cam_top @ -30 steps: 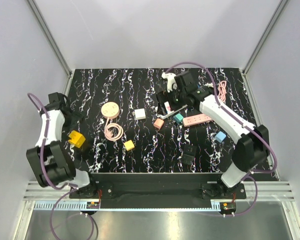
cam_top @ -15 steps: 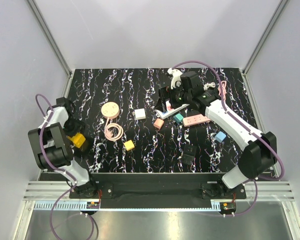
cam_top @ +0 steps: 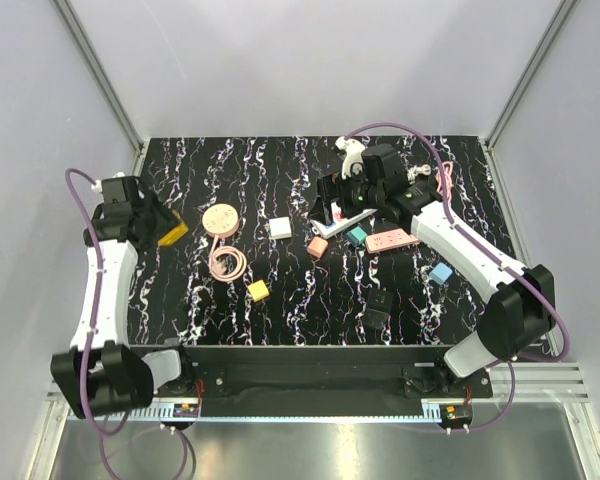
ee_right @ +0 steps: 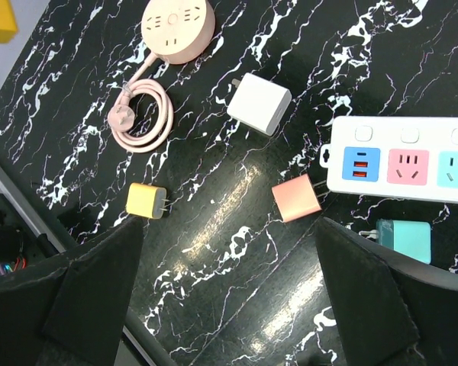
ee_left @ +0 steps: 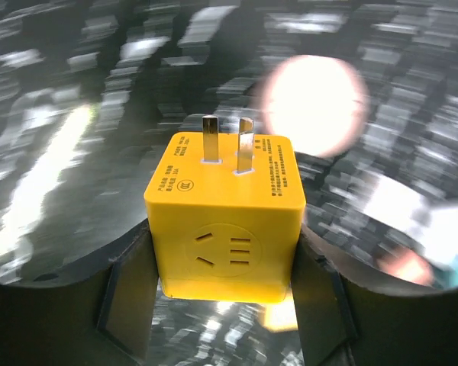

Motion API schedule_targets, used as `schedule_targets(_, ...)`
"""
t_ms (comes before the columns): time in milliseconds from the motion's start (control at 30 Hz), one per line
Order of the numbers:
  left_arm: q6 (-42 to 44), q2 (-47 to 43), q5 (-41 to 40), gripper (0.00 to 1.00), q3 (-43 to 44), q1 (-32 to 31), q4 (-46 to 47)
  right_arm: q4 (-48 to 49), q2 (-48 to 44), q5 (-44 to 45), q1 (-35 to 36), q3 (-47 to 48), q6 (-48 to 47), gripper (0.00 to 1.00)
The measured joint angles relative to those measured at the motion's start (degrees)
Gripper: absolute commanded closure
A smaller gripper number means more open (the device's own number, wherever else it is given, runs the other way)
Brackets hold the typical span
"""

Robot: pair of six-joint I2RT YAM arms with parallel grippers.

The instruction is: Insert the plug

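Note:
The plug point(ee_left: 225, 221) is a yellow cube with two flat prongs pointing up toward the camera. My left gripper point(ee_left: 225, 284) is shut on it, one dark finger pressed to each side. In the top view that plug point(cam_top: 173, 233) hangs at the table's left side, held by the left gripper point(cam_top: 158, 228) near a round pink socket point(cam_top: 219, 219). A white power strip point(ee_right: 401, 156) with blue, pink and teal sockets lies under my right gripper point(ee_right: 229, 236), which hovers open and holds nothing. From above, the right gripper point(cam_top: 332, 205) is at the back centre.
A coiled pink cable point(cam_top: 227, 262) trails from the round socket. A white charger point(cam_top: 280, 228), pink cube point(cam_top: 318, 247), small yellow charger point(cam_top: 258, 290), teal adapter point(cam_top: 356, 236), blue cube point(cam_top: 440, 272) and black adapter point(cam_top: 380, 308) lie scattered. Grey walls enclose the table.
My left gripper closed on the yellow plug at the front left, then lifted it and carried it back toward the round socket. The right arm shifted slightly right and stayed open.

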Motion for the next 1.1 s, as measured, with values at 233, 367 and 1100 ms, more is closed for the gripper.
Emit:
schedule_targets(233, -5.7, 0.2, 15.5, 1.00, 2.6, -2.6, -0.5, 3.1, 0.0, 2.0, 5.5, -1.1, -3.3, 0.00)
schedule_targets(367, -4.6, 8.7, 13.6, 1.00, 6.5, -13.8, -2.8, 2.7, 0.0, 5.5, 9.6, -1.0, -5.0, 0.00)
schedule_targets(1100, -1.2, 20.9, -0.6, 0.93, 10.9, -42.1, -11.7, -3.3, -15.6, 15.2, 12.3, -15.1, 1.0, 0.00)
